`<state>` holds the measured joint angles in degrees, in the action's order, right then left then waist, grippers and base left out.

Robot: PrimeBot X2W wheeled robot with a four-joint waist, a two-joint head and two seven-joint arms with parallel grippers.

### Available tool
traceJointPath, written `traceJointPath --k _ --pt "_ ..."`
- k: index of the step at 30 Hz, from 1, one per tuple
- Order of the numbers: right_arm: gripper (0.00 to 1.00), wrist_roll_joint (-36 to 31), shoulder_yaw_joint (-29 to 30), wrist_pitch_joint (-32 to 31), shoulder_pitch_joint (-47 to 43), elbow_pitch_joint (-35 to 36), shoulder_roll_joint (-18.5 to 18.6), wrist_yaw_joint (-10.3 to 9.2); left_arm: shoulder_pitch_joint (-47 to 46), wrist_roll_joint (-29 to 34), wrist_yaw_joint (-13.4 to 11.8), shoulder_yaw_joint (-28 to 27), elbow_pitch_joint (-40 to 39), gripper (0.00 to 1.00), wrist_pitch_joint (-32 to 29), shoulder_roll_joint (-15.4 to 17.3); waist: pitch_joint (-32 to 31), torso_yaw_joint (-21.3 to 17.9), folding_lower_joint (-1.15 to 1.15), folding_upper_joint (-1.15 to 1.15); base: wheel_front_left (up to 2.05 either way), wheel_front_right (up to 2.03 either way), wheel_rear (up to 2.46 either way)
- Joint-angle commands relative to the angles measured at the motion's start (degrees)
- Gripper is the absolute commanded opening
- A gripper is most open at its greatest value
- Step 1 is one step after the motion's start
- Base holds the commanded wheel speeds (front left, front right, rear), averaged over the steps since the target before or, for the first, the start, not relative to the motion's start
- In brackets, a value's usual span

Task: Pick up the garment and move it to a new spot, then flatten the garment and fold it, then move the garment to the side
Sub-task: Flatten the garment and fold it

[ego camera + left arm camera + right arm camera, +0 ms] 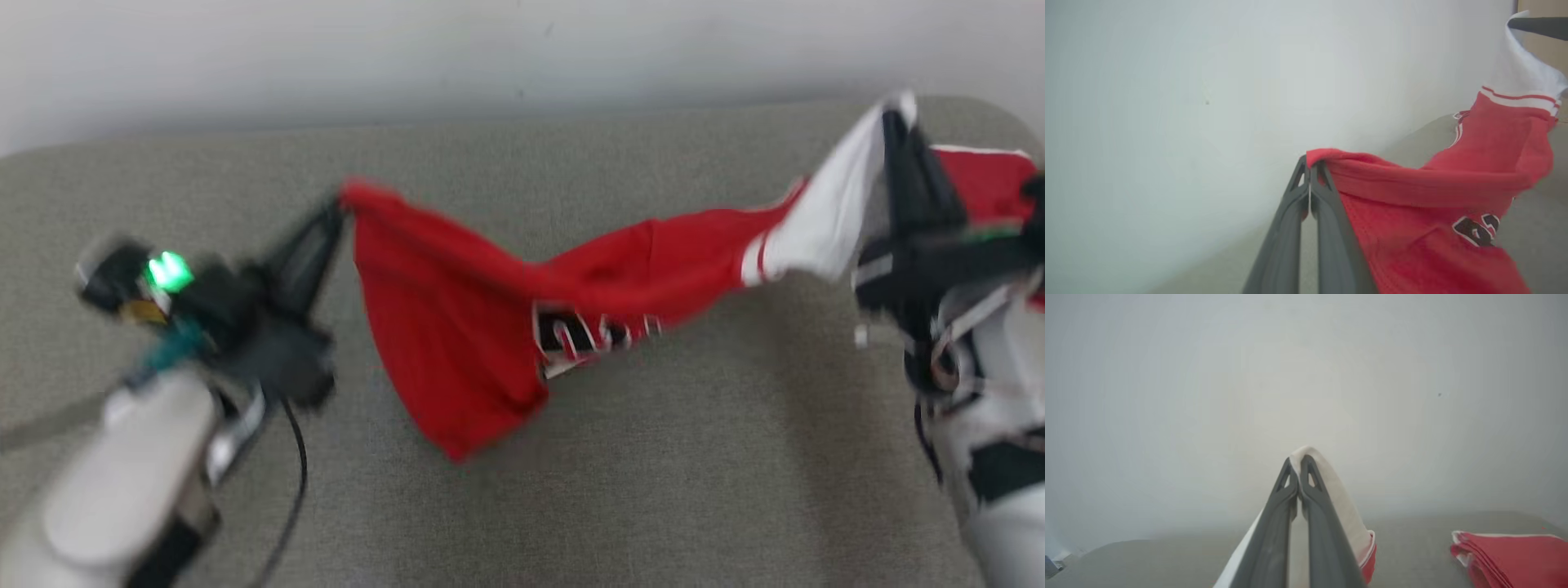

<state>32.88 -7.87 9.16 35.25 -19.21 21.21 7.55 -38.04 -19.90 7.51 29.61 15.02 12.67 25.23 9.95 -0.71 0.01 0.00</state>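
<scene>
Garment [457,327] hangs stretched above surface [653,490], lowest tip near it. Left hand [335,211] pinches red corner, right hand [896,118] pinches white end. 2 holds pull cloth wide, likely to lay it flat on surface.

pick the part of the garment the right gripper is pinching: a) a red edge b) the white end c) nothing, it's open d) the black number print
B: in the right wrist view the right gripper is shut on the white end of the garment, while the left gripper clamps a red edge.
</scene>
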Motion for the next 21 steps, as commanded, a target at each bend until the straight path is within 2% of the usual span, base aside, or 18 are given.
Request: traceJointPath --k 1,3,10,15,21 --pt "0.0 0.5 -0.43 -0.41 3.32 -0.32 -0.1 -0.11 -3.68 -1.73 -0.14 0.8 0.75 0.0 -0.71 0.49 4.83 -0.87 -0.01 0.0 0.0 0.0 0.0" --pt "0.0 1.71 -0.68 -2.09 10.86 -2.71 -0.28 -0.11 -12.3 -4.41 -0.14 2.67 2.84 0.0 -2.01 2.24 7.36 -1.2 -0.01 0.0 0.0 0.0 0.0" --pt "0.0 4.3 -0.97 -7.02 36.84 -14.68 -2.27 -0.11 -39.46 -12.81 -0.14 9.72 11.41 0.0 -6.11 4.8 15.96 -2.38 -0.01 0.0 0.0 0.0 0.0" --pt "0.0 3.81 -0.97 -6.52 52.44 -22.07 -3.89 -0.11 -55.09 -17.02 -0.14 12.71 17.56 0.0 -6.22 3.97 20.46 -3.1 -0.01 0.0 0.0 0.0 0.0" --pt "0.0 2.39 -2.19 -5.54 66.21 -28.3 -4.72 -0.11 -68.6 -19.46 -0.13 15.12 24.14 0.0 -5.42 2.25 23.54 -4.03 -0.01 0.0 0.0 0.0 0.0"
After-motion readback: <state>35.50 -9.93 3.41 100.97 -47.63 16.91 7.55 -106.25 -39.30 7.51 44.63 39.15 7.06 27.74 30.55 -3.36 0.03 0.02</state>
